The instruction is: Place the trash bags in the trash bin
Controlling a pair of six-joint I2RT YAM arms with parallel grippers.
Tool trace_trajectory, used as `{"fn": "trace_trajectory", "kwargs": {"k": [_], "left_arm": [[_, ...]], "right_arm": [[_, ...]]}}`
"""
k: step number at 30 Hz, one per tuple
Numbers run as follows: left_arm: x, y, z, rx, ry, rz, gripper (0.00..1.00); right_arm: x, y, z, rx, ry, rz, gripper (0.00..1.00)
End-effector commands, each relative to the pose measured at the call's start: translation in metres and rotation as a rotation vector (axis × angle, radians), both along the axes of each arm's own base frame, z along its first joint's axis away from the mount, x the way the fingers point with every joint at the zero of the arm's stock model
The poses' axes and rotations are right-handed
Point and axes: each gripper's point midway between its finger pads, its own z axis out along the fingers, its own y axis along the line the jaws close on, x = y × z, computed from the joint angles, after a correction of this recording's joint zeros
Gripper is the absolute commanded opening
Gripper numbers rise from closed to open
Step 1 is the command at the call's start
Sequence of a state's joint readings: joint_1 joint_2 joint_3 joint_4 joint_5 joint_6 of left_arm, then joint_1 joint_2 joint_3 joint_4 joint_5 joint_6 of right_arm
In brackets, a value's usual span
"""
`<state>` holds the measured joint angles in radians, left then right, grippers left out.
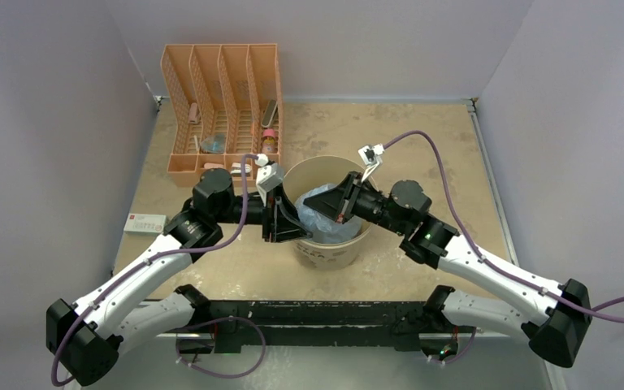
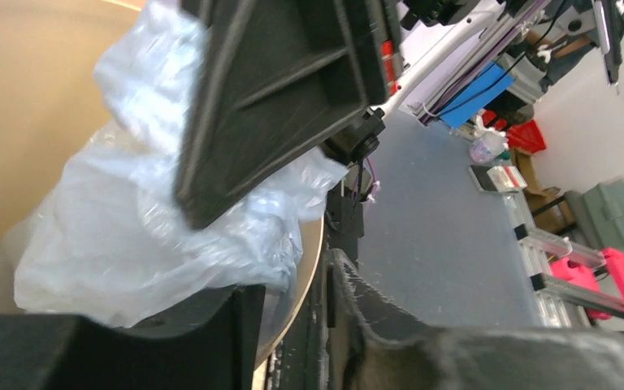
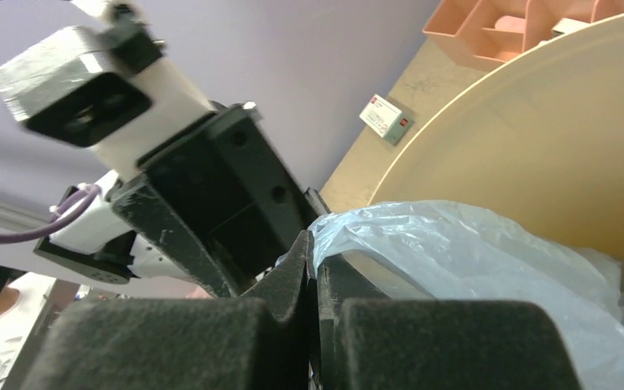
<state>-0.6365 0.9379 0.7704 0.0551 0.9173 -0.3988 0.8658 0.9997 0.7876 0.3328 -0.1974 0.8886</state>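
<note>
The cream trash bin (image 1: 322, 253) stands mid-table between my arms. A light-blue trash bag (image 1: 318, 207) lies crumpled inside it. My left gripper (image 1: 286, 221) sits at the bin's left rim. In the left wrist view one finger is inside and one outside the rim (image 2: 309, 260), partly open around it, with the bag (image 2: 130, 236) beside them. My right gripper (image 1: 343, 201) reaches into the bin from the right. In the right wrist view it (image 3: 315, 244) is shut on an edge of the bag (image 3: 471, 252), in front of the bin's wall (image 3: 552, 146).
An orange mesh file organizer (image 1: 223, 101) holding small items stands at the back left, close behind the bin. A small white and red box (image 1: 145, 223) lies at the table's left edge. Grey walls enclose the table on three sides.
</note>
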Motion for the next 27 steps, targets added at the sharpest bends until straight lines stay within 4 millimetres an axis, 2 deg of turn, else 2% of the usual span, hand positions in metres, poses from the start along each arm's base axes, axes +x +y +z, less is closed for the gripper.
{"fn": "trace_trajectory", "kwargs": {"k": [1,7,9,12,14,17,19,21,23,27], "left_arm": [[0.006,0.001,0.013,-0.016,-0.035,0.047,0.4],[0.01,0.0,0.04,-0.143,-0.054,0.094,0.63],[0.01,-0.003,0.046,-0.168,-0.053,0.079,0.64],[0.015,-0.009,0.044,-0.147,-0.04,0.056,0.63],[0.016,-0.012,0.04,-0.133,-0.03,0.039,0.55],[0.019,-0.013,0.037,-0.127,-0.029,0.046,0.34],[0.021,-0.012,0.036,-0.124,-0.031,0.066,0.16],[0.024,-0.01,0.04,-0.128,-0.047,0.095,0.07],[0.027,-0.006,0.044,-0.138,-0.06,0.14,0.0],[0.046,0.004,0.048,-0.098,-0.064,0.288,0.0]], "right_arm": [[-0.012,-0.01,0.046,0.149,-0.091,0.014,0.0],[-0.015,-0.008,0.039,0.108,-0.109,0.037,0.0],[-0.016,-0.007,0.037,0.101,-0.109,0.045,0.0],[-0.016,-0.007,0.039,0.1,-0.116,0.047,0.0],[-0.015,-0.008,0.041,0.1,-0.119,0.038,0.0],[-0.013,-0.011,0.044,0.094,-0.126,0.021,0.0],[-0.009,-0.013,0.041,0.076,-0.12,-0.003,0.0],[-0.003,-0.017,0.038,0.051,-0.114,-0.046,0.02],[0.005,-0.024,0.034,0.013,-0.112,-0.108,0.06],[0.032,-0.055,0.025,-0.102,-0.103,-0.324,0.02]]}}
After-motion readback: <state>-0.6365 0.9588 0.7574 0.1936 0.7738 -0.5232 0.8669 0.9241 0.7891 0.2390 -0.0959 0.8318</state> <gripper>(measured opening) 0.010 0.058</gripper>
